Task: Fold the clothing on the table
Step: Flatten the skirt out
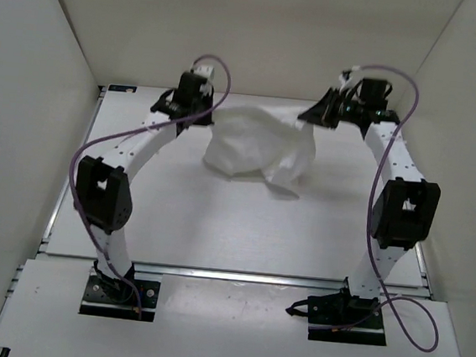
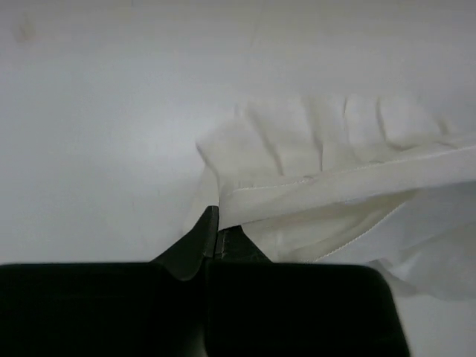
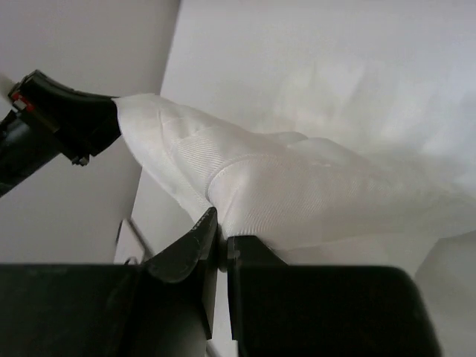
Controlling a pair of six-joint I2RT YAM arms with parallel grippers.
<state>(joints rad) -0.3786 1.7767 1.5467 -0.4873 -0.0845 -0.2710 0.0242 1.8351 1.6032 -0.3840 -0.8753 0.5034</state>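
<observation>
White clothing (image 1: 254,142) stretches sideways, long axis left-right.

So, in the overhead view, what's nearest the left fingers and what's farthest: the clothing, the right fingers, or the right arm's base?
1. The clothing: pinched in the left fingers, mid-table.
2. The right fingers: across, gripping its other edge.
3. The right arm's base: near edge, right side.

The white tabletop (image 1: 233,229) is a wide, flat rectangle with a silver rail (image 1: 54,211) along its left edge. On its far half lies the white clothing (image 1: 254,142), bunched and wrinkled. Only the lower folds reach the surface, and the upper edge is raised clear of it. At the near edge stand the left base plate (image 1: 121,295) and the right base plate (image 1: 348,318), both black and well apart.
</observation>
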